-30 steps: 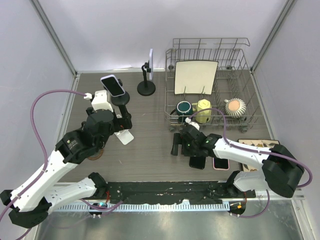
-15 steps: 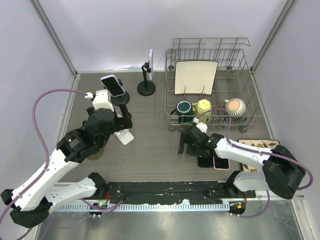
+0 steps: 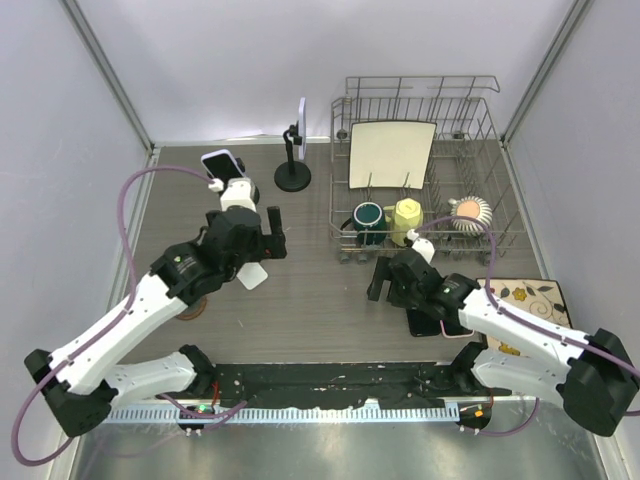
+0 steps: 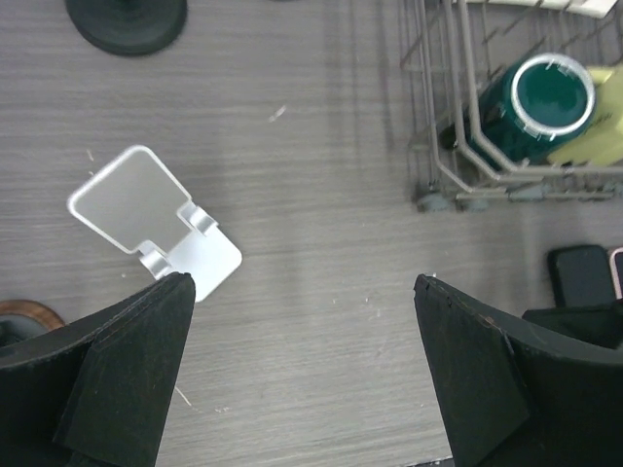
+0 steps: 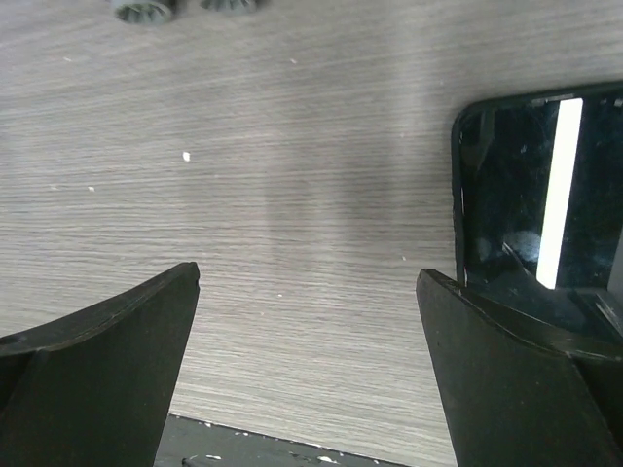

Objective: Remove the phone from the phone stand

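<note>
A white-cased phone (image 3: 225, 170) rests tilted on a black stand at the back left. A second phone (image 3: 302, 120) sits edge-on in a black pole stand (image 3: 292, 178). A silver stand (image 3: 250, 275) is empty; it also shows in the left wrist view (image 4: 146, 219). A black phone (image 5: 531, 195) lies flat on the table, also in the top view (image 3: 428, 322), partly under the right arm. My left gripper (image 3: 270, 235) (image 4: 302, 282) is open and empty, just right of the silver stand. My right gripper (image 3: 380, 282) (image 5: 310, 274) is open and empty, left of the flat phone.
A wire dish rack (image 3: 440, 95) at the back right holds a plate, a green mug (image 4: 550, 92), a yellow mug and a ribbed cup. A patterned mat (image 3: 530, 300) lies at the right. A brown coaster (image 3: 190, 308) lies left of the silver stand.
My left arm has swung right and forward, its gripper now past the silver stand. My right arm has drawn back to the right, uncovering the patterned mat.
</note>
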